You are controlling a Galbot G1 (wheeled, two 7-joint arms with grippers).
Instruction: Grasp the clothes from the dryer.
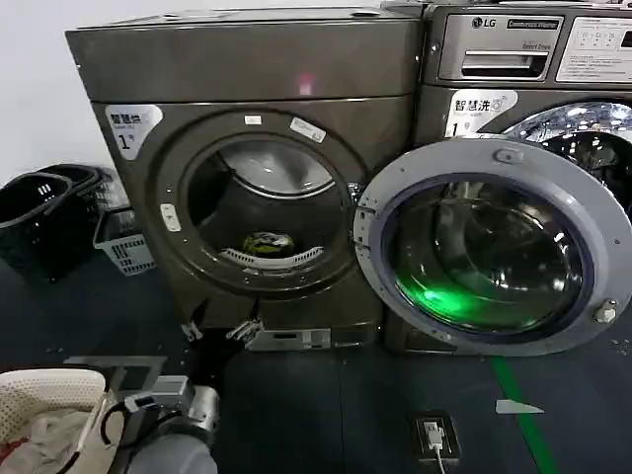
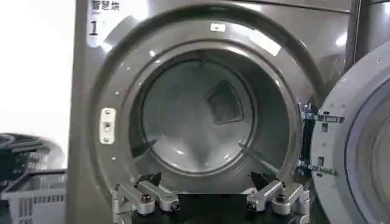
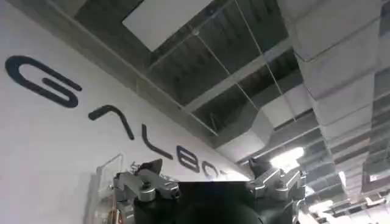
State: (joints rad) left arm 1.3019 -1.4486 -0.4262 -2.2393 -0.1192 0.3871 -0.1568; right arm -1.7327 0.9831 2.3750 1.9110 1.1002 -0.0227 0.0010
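Closest to the robot there's a white perforated laundry basket with pale cloth in it down at its left side, and right beside it the bulk of the left arm, low to the floor. Out ahead of that, the left gripper sits just below the lip of the dryer's porthole, fingers spread wide with nothing between them; the wrist camera shows both fingertips splayed apart and pointed straight into the drum. The dryer itself is the bronze-grey one with the "1" sticker and little red light, and its door is already swung fully open to the robot's right, glass glowing green. Inside, the clothes, a small lime-green bundle, lie on the drum floor near the front, just behind the door rim, well clear of the gripper. So I'd say the task is barely started: door's open, arm's lined up, but the reach in, the pinch and the pull-out are all left to do. The right gripper is parked aiming up at the ceiling and a wall with lettering, looks open and empty too. Black baskets sit off by the far wall to the left.
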